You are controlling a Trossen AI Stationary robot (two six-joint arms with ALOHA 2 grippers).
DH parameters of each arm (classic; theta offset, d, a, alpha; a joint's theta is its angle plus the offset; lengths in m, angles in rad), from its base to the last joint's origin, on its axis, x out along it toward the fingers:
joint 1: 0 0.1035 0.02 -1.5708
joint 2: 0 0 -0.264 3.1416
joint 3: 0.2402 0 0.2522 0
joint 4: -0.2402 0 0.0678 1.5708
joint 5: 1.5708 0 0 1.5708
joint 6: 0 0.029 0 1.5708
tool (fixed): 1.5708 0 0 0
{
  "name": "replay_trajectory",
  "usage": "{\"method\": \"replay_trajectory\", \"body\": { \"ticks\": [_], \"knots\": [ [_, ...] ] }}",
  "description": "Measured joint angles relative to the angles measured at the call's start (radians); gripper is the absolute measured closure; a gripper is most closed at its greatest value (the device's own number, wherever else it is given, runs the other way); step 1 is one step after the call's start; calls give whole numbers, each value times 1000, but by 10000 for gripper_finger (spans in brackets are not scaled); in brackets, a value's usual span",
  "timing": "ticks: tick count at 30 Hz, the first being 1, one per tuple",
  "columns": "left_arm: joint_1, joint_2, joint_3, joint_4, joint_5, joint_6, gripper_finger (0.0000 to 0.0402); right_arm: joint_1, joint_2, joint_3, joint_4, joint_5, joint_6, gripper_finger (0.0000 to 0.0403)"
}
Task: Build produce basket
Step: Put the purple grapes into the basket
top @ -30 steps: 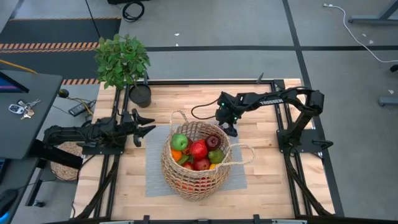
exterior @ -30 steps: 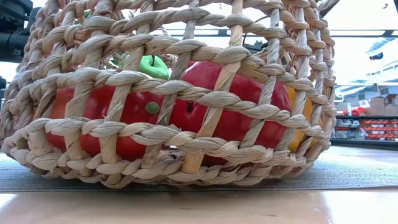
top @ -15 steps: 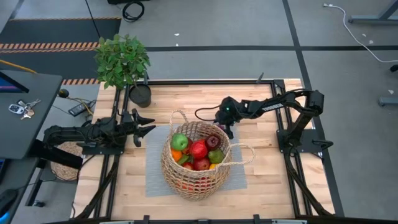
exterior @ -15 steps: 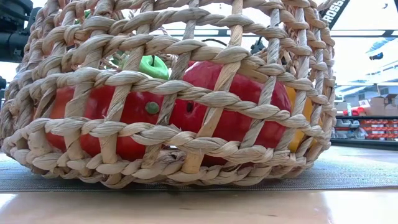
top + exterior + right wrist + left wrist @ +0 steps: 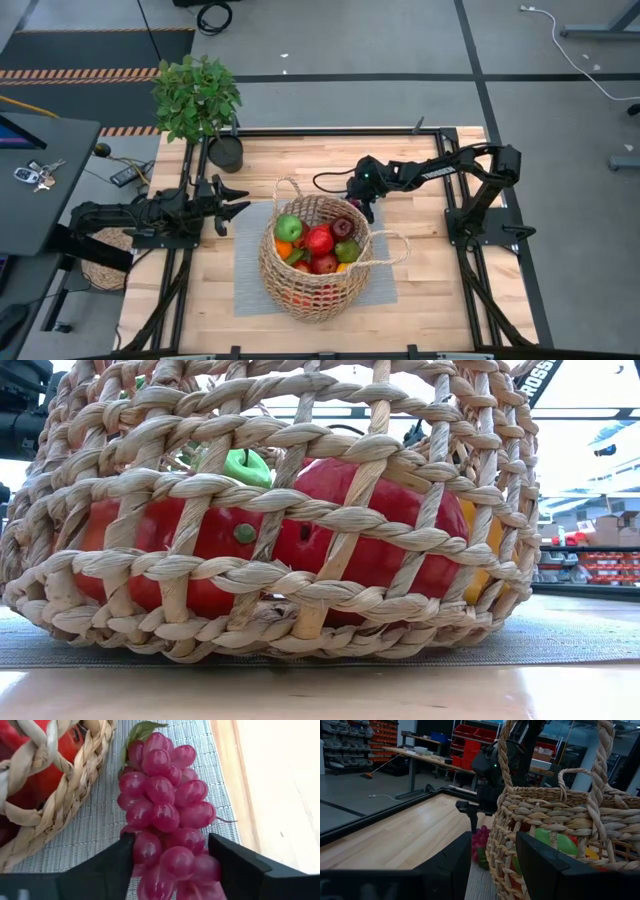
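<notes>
The tan wicker basket (image 5: 312,262) stands on a grey mat (image 5: 250,285). It is heaped with produce (image 5: 320,242) in red, green and orange. A bunch of dark red grapes (image 5: 162,810) lies on the mat just behind the basket's far right wall (image 5: 65,780), with its green leaf at the far end. My right gripper (image 5: 171,842) slants down at this bunch and is closing on its near end. In the high view the gripper (image 5: 362,205) covers the grapes. My left gripper (image 5: 238,203) waits level at the basket's left, open and holding nothing. My right gripper straddles the grape bunch at the end away from the leaf (image 5: 170,860), one finger (image 5: 117,865) on each side of its width. It comes slanting down from the table's far right and points along the bunch. The bunch lies flat on the mat.
A leafy potted plant (image 5: 198,95) in a black pot (image 5: 226,152) stands at the table's far left corner. A flat woven disc (image 5: 100,265) lies beyond the left edge. Bare wood (image 5: 420,250) shows to the right of the mat and along the near edge.
My right gripper has sunk a little toward the mat behind the basket and tipped more steeply down. The basket and its produce have stayed where they were.
</notes>
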Motion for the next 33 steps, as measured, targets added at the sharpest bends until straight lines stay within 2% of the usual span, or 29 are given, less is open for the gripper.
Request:
{"method": "replay_trajectory", "body": {
  "ticks": [8,13,17,26,33],
  "knots": [
    [0,0,0,0,0,0,241,0,0,0,1,-7,48,213],
    [0,0,0,0,0,0,241,0,-1,0,-5,-18,72,226],
    [0,0,0,0,0,0,241,-8,-31,14,-89,-25,80,227],
    [0,0,0,0,0,0,241,-39,-196,57,-194,-30,77,228],
    [0,0,0,0,0,0,241,-61,-368,81,-224,54,157,228]
  ]
}}
